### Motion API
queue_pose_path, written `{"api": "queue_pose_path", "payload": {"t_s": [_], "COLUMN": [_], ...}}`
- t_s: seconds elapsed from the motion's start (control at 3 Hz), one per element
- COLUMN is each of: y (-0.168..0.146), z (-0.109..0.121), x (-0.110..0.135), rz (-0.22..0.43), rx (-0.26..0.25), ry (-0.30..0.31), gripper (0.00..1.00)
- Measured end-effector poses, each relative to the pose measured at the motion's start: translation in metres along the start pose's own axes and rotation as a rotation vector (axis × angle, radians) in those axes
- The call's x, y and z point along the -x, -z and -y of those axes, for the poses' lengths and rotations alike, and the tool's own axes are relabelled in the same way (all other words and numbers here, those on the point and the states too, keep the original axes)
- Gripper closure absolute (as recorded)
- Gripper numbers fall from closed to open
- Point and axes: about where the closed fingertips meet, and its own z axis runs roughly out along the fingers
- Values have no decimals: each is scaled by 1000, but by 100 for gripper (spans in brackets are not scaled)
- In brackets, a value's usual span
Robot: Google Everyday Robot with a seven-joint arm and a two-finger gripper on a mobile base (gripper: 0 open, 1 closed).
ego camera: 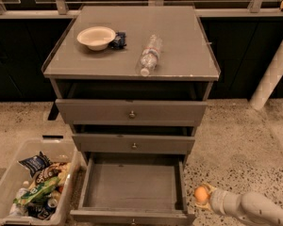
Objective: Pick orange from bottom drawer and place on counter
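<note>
So the pale two-finger gripper (203, 195) is clamped round the small round orange fruit (200, 194), just right of the pulled-out grey-brown bottom drawer (132, 185), over the speckled floor (236, 154). The white arm (254, 208) is cut off at the bottom-right corner.

Gripper (202, 197) low at right, arm outstretched, jaws around the orange (200, 193)
</note>
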Motion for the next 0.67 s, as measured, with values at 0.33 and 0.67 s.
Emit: {"api": "queue_pose_path", "payload": {"t_s": [0.33,0.67], "y": [53,112], "z": [11,44], "x": [33,84], "rz": [-3,5], "rx": [-50,-144], "ry": [60,127], "gripper": [100,100]}}
